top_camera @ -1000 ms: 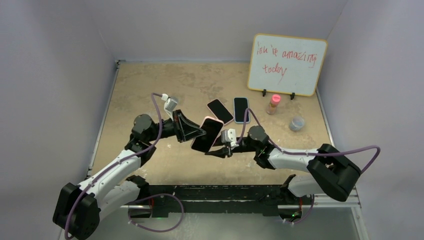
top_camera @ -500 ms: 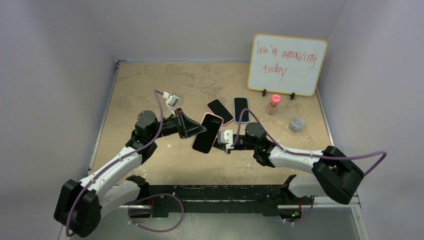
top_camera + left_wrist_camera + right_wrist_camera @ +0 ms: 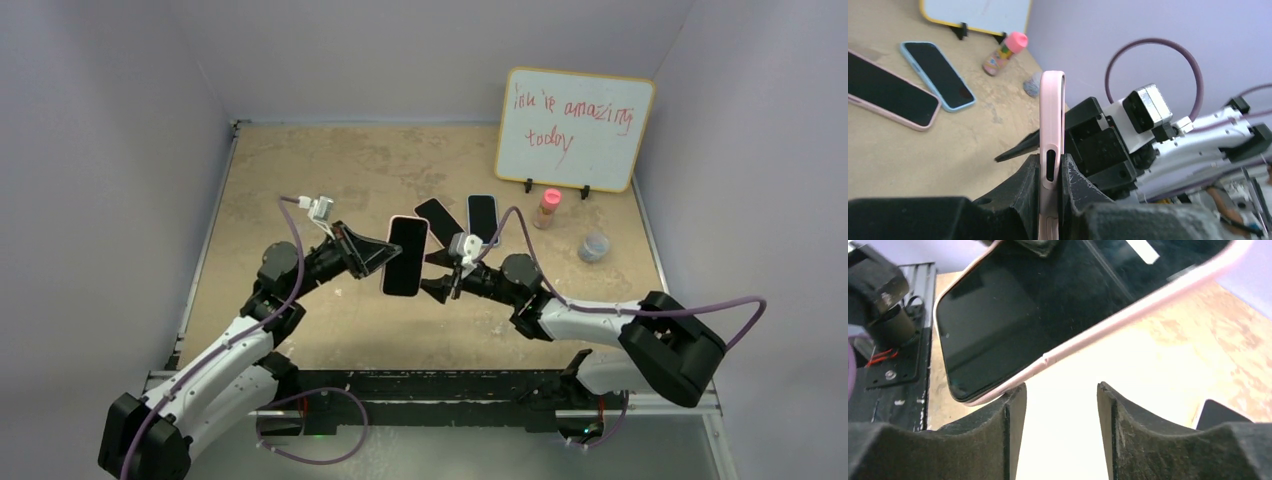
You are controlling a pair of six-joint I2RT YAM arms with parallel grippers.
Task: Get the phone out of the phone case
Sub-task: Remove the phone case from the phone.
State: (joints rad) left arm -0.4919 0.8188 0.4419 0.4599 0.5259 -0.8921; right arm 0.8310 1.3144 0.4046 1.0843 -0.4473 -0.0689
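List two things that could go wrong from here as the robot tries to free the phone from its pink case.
1. The left gripper pinches the cased phone only near the middle of one long side, in the air above the table. A push from the right gripper might twist it loose and drop it.
2. The right gripper is open at the phone's edge. Closing there could clamp case and phone together rather than peel the case off.

Three phones, two containers, one whiteboard

The top view looks down on the tan chipboard table from its near edge; both close wrist views face the pink-cased black-screened phone.
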